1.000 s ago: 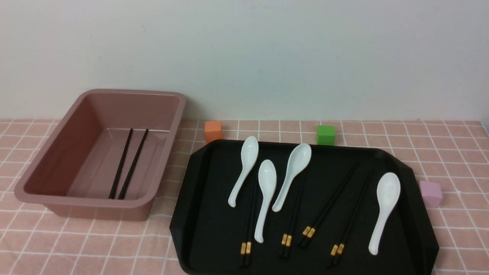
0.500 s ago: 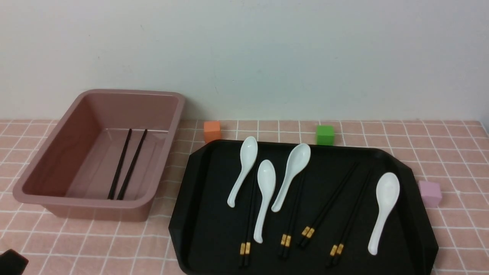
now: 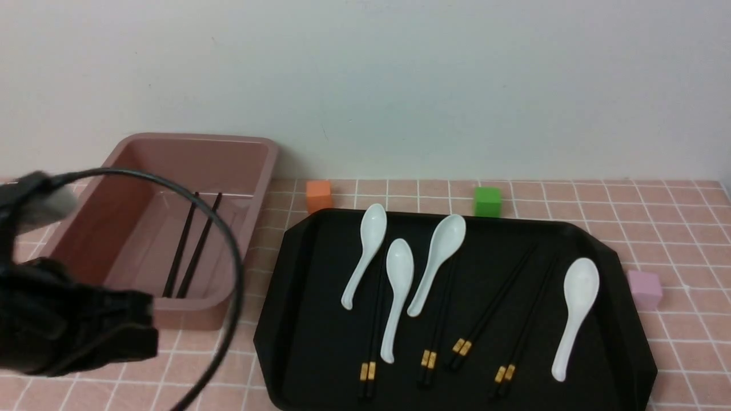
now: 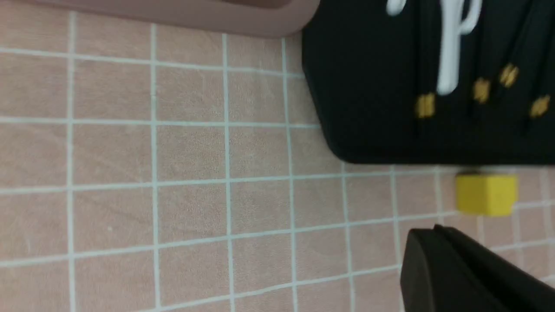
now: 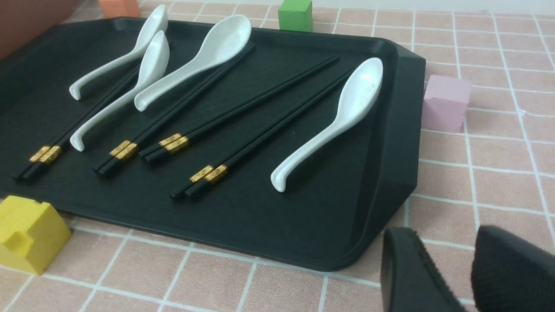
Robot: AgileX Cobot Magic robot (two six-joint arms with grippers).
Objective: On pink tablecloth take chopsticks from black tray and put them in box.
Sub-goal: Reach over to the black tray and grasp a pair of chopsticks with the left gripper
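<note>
Front view – left arm [image 3: 51, 328] low in front of the box [image 3: 188, 303], left gripper [image 4: 427, 255] pinched closed, empty — barely peeked in a moment ago.

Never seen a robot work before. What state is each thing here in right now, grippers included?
box: upright, holds one pair
chopsticks in the box: lying flat
tray: lying flat, loaded
chopsticks on the tray: four pairs, none gripped
spoons: four, bowl-up on the tray
left gripper: shut, empty
right gripper: open, empty

Spoons [image 3: 581, 288], orange cube [image 3: 318, 196], green cube [image 3: 487, 201], pink cube [image 3: 645, 290], yellow block [image 5: 30, 234], perhaps notched
</note>
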